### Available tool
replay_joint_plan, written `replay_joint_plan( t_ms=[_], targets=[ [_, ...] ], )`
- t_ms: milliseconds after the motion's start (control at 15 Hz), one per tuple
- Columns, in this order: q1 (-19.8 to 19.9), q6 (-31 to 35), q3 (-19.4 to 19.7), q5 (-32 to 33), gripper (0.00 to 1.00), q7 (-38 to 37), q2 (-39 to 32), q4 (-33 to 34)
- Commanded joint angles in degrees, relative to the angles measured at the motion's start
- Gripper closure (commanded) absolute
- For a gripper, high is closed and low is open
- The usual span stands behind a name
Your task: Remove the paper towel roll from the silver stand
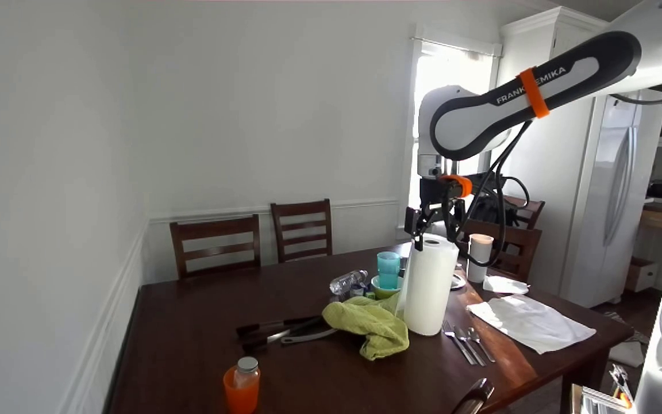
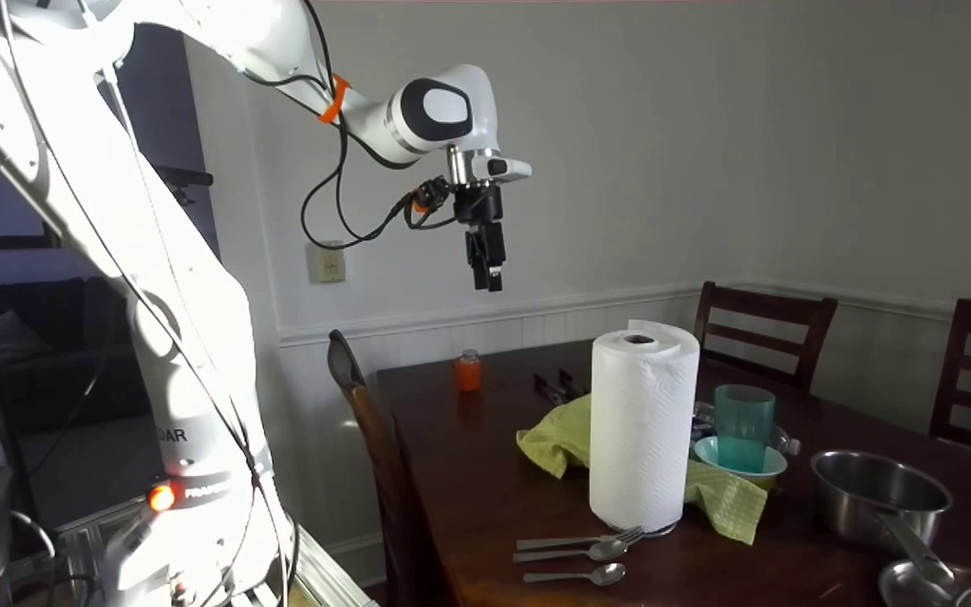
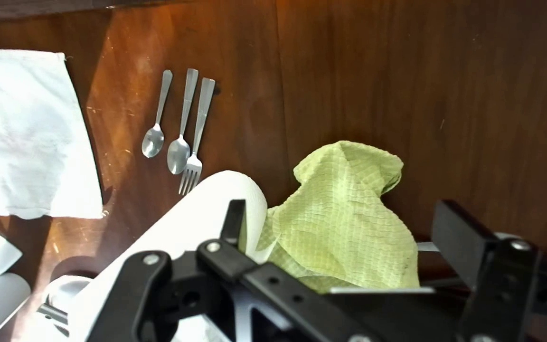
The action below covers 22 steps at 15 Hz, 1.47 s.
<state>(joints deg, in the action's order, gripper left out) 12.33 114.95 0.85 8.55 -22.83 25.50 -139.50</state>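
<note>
The paper towel roll (image 1: 431,287) is a tall white cylinder standing upright on the table; it also shows in an exterior view (image 2: 644,430) and at the lower left of the wrist view (image 3: 207,204). The silver stand (image 2: 664,531) shows only as a thin metal edge under the roll; the rest is hidden inside it. My gripper (image 2: 488,278) points down, higher than the roll's top and off to its side. It overlaps the roll's top in an exterior view (image 1: 417,229). In the wrist view the fingers (image 3: 342,218) are wide apart with nothing between them.
A green cloth (image 3: 349,223) lies beside the roll's base, with dark-handled utensils (image 1: 276,328) nearby. A fork and two spoons (image 2: 603,550) lie in front. A teal cup (image 2: 743,427) in a bowl, a metal pot (image 2: 877,497), a white cloth (image 1: 532,322) and an orange cup (image 1: 241,391) surround it.
</note>
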Motion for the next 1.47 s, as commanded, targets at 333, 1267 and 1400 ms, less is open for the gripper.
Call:
replay_joint_plan(
  t_ms=[333, 1267, 1400],
  targets=[
    [8.24, 10.76, 9.41, 1.07, 0.00, -0.57, -4.79, 1.68],
    [12.16, 17.41, 14.72, -0.09, 0.00, 0.86, -11.01, 4.02],
    [12.19, 18.83, 16.14, -0.42, 0.00, 2.22, -12.71, 4.74]
  ],
)
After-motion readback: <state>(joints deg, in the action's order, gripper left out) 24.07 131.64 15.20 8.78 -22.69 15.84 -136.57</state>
